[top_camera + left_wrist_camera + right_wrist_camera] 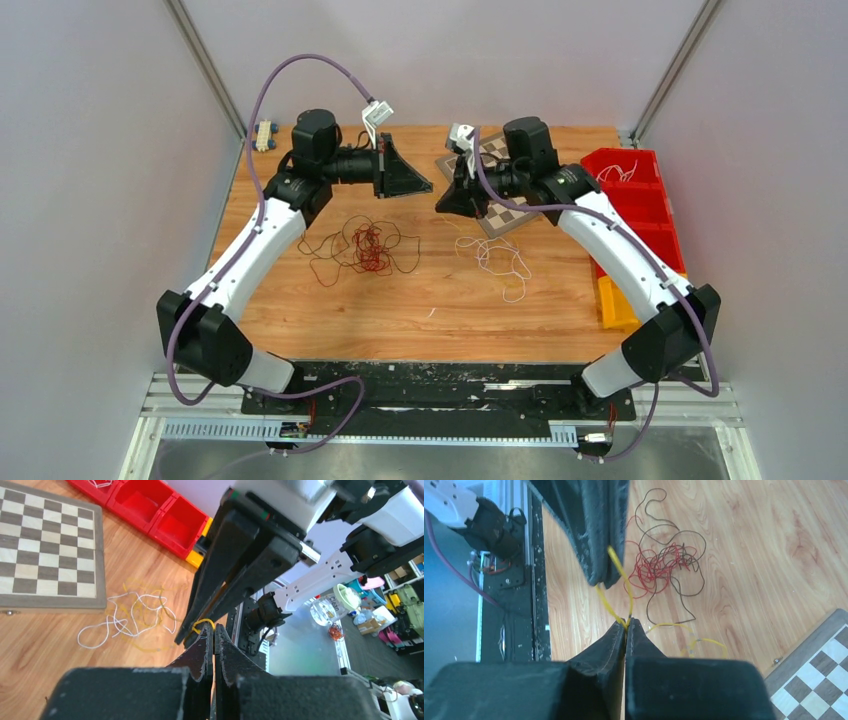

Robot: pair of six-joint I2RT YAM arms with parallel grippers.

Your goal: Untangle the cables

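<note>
From above, your left pincer (427, 187) and right pincer (439, 205) sit nearly tip to tip over the upper middle of the counter (450, 310). The red and brown tangle (367, 246) lies lower left of them, the white cable (503, 262) lower right.

In the left wrist view, your left pincer is closed, with a loop of yellow cable (202, 623) caught at its tips beside the right pincer's tips.

In the right wrist view, your right pincer is clamped on that yellow cable, which runs up into the closed left pincer.
</note>
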